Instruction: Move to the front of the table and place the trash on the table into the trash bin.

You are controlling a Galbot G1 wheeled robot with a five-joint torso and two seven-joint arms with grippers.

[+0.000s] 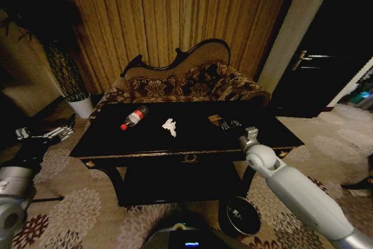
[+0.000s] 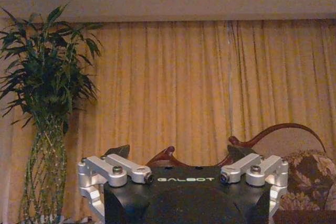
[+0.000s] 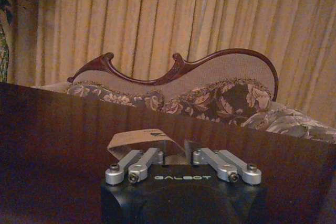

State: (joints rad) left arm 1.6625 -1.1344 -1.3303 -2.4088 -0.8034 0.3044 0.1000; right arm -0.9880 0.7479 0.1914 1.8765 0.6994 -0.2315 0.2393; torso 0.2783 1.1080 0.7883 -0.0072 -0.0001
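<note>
Black table (image 1: pixel 116 138), wrapper (image 3: pixel 137 138) between right tool (image 3: pixel 178 157) fingers

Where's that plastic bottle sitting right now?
In the head view, the bottle lies on its side on the left part of the black table, left of the crumpled white paper and in front of the sofa.

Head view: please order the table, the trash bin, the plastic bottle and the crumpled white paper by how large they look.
1. table
2. trash bin, though it stands nearer the camera, which enlarges it
3. plastic bottle
4. crumpled white paper, only slightly smaller than the bottle, so ranks 3 and 4 are unsure
</note>
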